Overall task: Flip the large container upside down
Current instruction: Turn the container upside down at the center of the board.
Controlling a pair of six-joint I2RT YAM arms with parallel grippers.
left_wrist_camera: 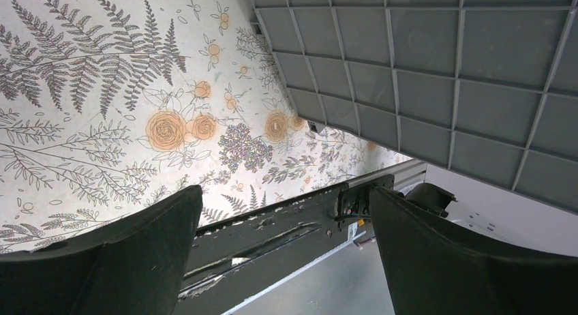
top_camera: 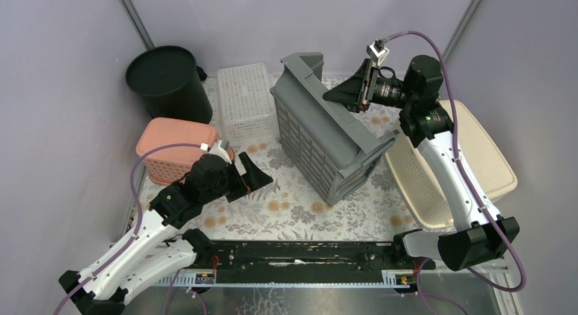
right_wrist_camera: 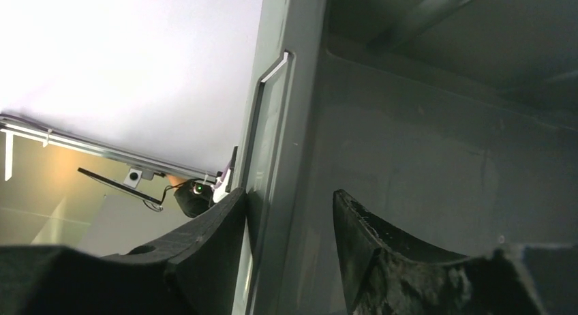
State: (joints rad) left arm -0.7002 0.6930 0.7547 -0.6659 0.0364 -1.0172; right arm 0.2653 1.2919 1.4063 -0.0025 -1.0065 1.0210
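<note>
Grey crate (top_camera: 320,134) lies tipped in the middle of the worktop (top_camera: 286,216), long axis far-left to near-right. Right pincer (top_camera: 344,95) straddles its far rim (right_wrist_camera: 272,158), half-open, grip unclear. Left pincer (top_camera: 255,178) gapes empty beside its gridded base (left_wrist_camera: 443,69).

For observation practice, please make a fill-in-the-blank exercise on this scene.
The large grey plastic crate stands ___ on the floral tablecloth.
The right claw straddles a wall of the ___.
The left claw is ___, holding nothing.
The round black plastic bin stands at the far ___.
Missing: tilted; crate; open; left.
</note>
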